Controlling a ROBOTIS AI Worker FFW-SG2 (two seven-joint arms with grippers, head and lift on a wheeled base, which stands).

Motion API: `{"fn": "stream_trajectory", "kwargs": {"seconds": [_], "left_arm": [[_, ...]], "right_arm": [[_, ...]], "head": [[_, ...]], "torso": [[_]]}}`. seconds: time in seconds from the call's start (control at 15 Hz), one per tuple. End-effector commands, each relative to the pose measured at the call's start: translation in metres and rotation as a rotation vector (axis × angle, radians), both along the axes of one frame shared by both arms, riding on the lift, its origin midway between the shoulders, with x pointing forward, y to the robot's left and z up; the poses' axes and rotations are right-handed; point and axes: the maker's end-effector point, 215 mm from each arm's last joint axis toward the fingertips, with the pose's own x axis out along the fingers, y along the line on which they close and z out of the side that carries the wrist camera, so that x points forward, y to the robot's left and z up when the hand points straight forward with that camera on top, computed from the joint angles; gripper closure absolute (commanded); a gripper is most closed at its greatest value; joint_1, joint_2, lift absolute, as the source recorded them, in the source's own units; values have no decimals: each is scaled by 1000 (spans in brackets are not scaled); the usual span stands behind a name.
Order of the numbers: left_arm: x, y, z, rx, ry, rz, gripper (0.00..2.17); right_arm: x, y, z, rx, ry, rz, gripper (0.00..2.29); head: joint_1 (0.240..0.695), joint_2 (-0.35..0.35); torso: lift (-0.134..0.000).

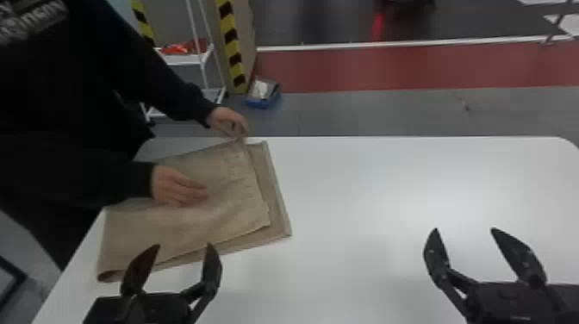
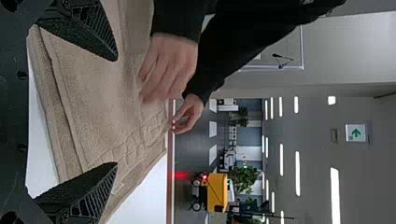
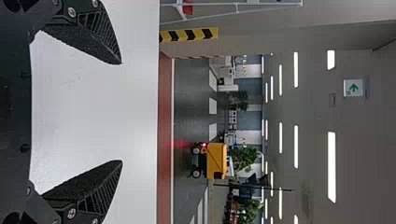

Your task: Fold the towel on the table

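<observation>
And here's the beige towel [image 1: 142, 232], lying folded on the left side of my bench [image 1: 366, 194], its top layer askew so the lower one peeks out along the near and right edges! A person's near hand [image 1: 178, 189] is right over the middle of it, while the far hand [image 1: 228, 121] is at the far corner. My left tool [image 1: 184, 245] is at the near edge of the cloth, fingers spread wide, gripping nothing. Over on the right, well apart from the towel, my right tool [image 1: 464, 229] is above the bench, also wide open with nothing between its fingers!
</observation>
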Motion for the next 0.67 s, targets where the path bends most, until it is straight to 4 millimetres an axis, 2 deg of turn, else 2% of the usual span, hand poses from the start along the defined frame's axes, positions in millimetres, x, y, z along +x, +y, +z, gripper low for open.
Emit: {"fn": "stream_trajectory", "kwargs": {"seconds": [0.0, 0.6], "left_arm": [[0, 0, 0, -1, 1, 1, 80], [0, 0, -1, -1, 2, 1, 80]], "right_arm": [[0, 0, 0, 0, 0, -1, 130], [0, -2, -2, -3, 4, -4, 130]], "head": [[695, 114], [695, 111]], "torso": [[-119], [-119]]}}
